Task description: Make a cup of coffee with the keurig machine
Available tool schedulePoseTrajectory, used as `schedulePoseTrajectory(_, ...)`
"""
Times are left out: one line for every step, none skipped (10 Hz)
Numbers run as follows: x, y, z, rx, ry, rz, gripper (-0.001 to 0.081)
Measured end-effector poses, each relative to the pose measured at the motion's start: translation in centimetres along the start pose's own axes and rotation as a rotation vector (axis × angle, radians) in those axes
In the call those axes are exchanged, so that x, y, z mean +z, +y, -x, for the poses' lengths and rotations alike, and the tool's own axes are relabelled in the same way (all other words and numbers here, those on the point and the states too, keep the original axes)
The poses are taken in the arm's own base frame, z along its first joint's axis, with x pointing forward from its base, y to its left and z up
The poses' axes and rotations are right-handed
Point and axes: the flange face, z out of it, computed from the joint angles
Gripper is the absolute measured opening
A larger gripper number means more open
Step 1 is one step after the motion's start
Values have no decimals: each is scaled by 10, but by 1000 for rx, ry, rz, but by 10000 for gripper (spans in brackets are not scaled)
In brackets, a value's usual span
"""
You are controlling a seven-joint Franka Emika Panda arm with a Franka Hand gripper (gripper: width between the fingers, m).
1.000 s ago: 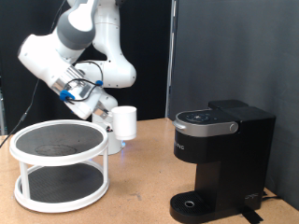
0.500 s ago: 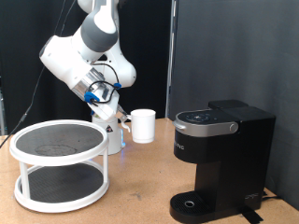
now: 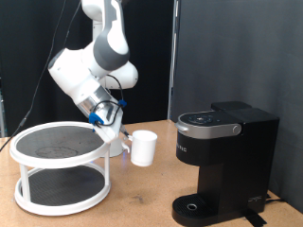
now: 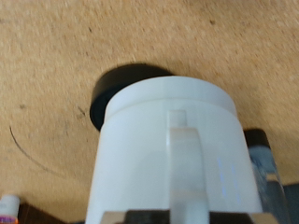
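Ext view: arm (image 3: 95, 71) bends down from the top, w/ the tool (image 3: 121, 142) low by the white stand's (image 3: 59, 170) right edge. The cup (image 3: 143, 148) hangs off the tool, tilted, above the counter (image 3: 142, 194) and not touching it, between the stand and the coffee machine (image 3: 222, 165). Cup sits just to the left of the machine's front, apart from it.

Tool state: holding the cup. In the wrist view the cup (image 4: 173, 154) fills most of the picture, handle facing the camera, dark finger parts at the lower edge on both sides of it. The fingers are shut on the handle.

Wrist view also shows a dark round disc (image 4: 126, 89) peeking out behind the cup, on the brown speckled counter (image 4: 56, 65); looks like the machine's drip base, but can't tell for sure.

Machine: black, lid down, silver lettering on the front band, round drip tray (image 3: 196, 206) at the bottom w/ nothing on it. Stand is two-tier, white rims, dark mesh shelves. Black curtain behind the arm and stand, grey panel behind the machine.
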Motion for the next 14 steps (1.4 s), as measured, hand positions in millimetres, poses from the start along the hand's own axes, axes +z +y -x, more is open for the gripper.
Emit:
schedulePoseTrajectory(11, -5, 0, 5, 15, -13, 0)
schedulePoseTrajectory(21, -8, 2, 10, 26, -17, 0)
schedulePoseTrajectory(30, -10, 5, 14, 31, -20, 0)
schedulePoseTrajectory(39, -11, 9, 14, 33, -18, 0)
schedulePoseTrajectory(48, -11, 13, 12, 34, -19, 0)
schedulePoseTrajectory(56, -9, 19, 9, 33, -16, 0)
schedulePoseTrajectory(65, -6, 25, 3, 32, -14, 0)
schedulePoseTrajectory(74, -2, 30, -4, 32, -13, 0)
schedulePoseTrajectory(83, 3, 35, -14, 31, -17, 0)
schedulePoseTrajectory(92, 9, 39, -28, 29, -24, 0)
schedulePoseTrajectory(101, 15, 43, -43, 28, -28, 0)
schedulePoseTrajectory(109, 22, 46, -51, 23, -26, 0)
schedulePoseTrajectory(116, 27, 50, -55, 18, -27, 0)
schedulePoseTrajectory(122, 32, 54, -56, 13, -30, 0)
